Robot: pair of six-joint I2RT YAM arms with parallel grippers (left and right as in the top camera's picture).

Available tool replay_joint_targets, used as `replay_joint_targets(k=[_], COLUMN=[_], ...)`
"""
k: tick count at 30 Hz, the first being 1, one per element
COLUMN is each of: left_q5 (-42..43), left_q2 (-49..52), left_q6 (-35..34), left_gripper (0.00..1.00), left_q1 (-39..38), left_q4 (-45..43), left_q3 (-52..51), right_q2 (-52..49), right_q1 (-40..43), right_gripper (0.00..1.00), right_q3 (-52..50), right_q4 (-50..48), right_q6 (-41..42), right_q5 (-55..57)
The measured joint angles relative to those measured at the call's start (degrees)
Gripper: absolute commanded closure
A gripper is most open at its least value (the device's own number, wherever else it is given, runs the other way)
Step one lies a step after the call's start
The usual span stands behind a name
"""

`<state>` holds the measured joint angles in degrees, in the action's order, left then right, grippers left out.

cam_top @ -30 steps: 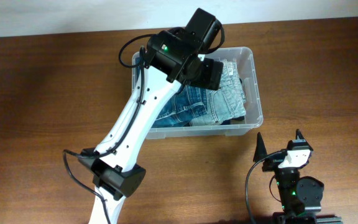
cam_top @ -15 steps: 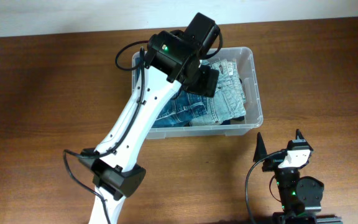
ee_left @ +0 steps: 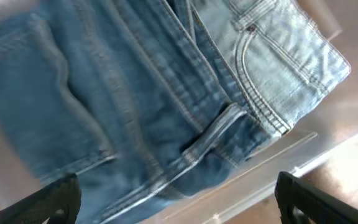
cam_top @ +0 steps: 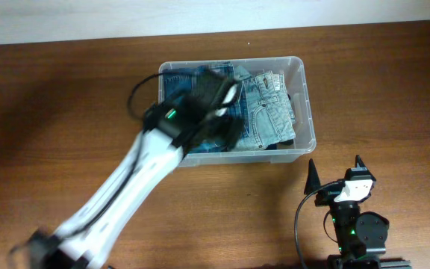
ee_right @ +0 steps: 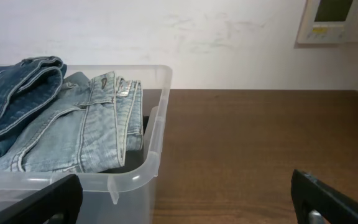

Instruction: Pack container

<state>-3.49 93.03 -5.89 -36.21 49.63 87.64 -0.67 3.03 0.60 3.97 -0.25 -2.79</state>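
container (cam_top: 307,112): far-centre on tabletop (cam_top: 66,112), jeans (cam_top: 271,112) up to its rim | left claw (ee_left: 176,196): spread, empty, above jeans by near wall | right claw (cam_top: 335,166): spread, empty, off container's near-right corner, open wood around

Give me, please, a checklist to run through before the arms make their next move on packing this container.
1. Left gripper open and empty: ok.
2. Right gripper open, empty, standing apart from the container: ok.
3. Dark jeans and light jeans inside the container walls: ok.
4. Left arm clear of the container: not ok, it hangs over the front wall.
5. Jeans sitting below the rim: cannot tell; the dark pair bulges near rim height in the right wrist view.
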Motion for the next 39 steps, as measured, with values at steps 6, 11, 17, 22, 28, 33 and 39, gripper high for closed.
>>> replay_joint_targets(k=[6, 11, 17, 22, 28, 33, 39], left_q5=[0.00, 1.38, 8.48, 12.24, 13.62, 13.94, 14.05], left_q2=[-22.34, -36.33, -54.51, -67.43, -76.11, -81.46, -86.49], left_q6=[2.10, 3.39, 5.77, 6.38, 6.58, 6.60, 6.60], left_gripper=[0.01, 0.01, 0.01, 0.01, 0.01, 0.01, 0.01], left_q1=[5.18, 10.36, 18.64, 22.71, 26.23, 29.81, 33.11], left_q4=[-13.35, -22.38, -36.11, -42.36, -49.77, -52.68, -52.72], left_q3=[-21.57, -37.59, -56.81, -68.37, -77.40, -81.50, -85.22], right_q2=[-0.02, -0.02, -0.02, -0.02, -0.02, -0.02, -0.02], right_q1=[0.00, 0.00, 0.00, 0.00, 0.00, 0.00, 0.00], right_gripper=[0.02, 0.02, 0.02, 0.02, 0.02, 0.02, 0.02], right_q3=[0.00, 0.02, 0.02, 0.02, 0.02, 0.02, 0.02], right_q4=[0.04, 0.02, 0.02, 0.02, 0.04, 0.04, 0.04], right_q6=[0.00, -0.02, 0.02, 0.00, 0.00, 0.00, 0.00], right_q5=[-0.02, -0.02, -0.02, -0.02, -0.02, -0.02, -0.02])
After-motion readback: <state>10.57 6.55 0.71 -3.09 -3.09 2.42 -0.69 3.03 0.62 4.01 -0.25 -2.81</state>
